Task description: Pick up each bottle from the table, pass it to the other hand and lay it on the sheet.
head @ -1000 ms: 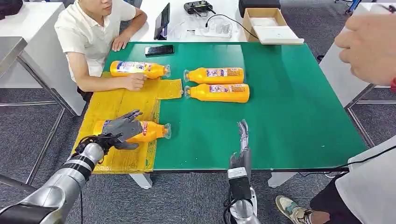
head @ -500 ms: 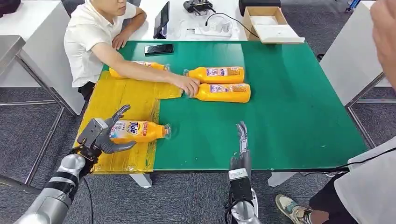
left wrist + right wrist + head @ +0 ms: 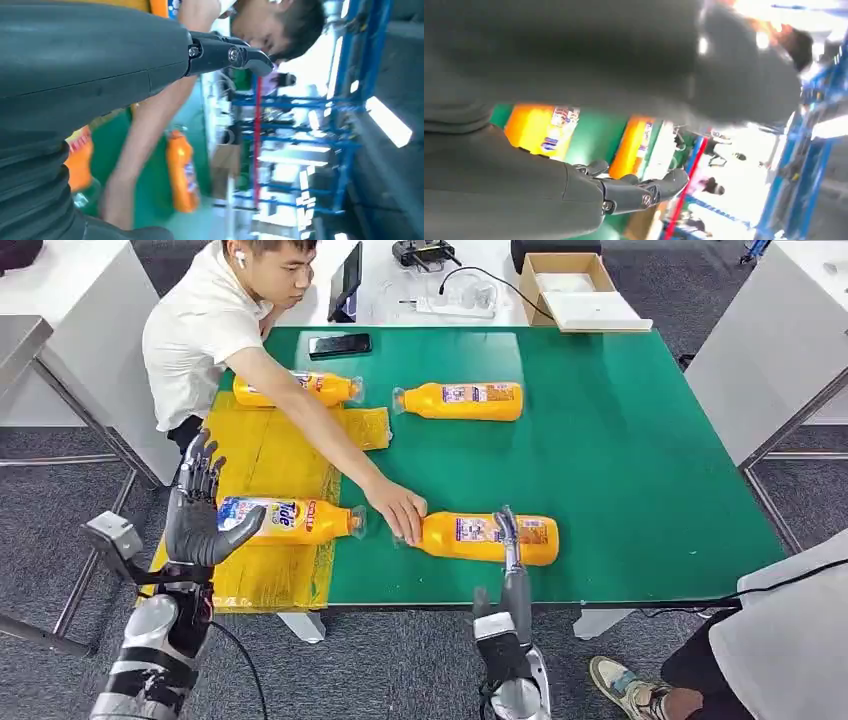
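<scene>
Green table mat, largest thing here, with yellow plastic sheet on its left part. Four orange plastic bottles total: one laid on sheet, one at sheet's far edge, one far-centre, plus a fourth near front edge, long axis left-right, directly ahead of right hand, fingers extended, empty. Person's hand touches its cap end. Left hand raised, spread, released, beside the sheet bottle.

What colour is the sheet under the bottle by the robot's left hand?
Yellow; the sheet shows best in the head view.
</scene>
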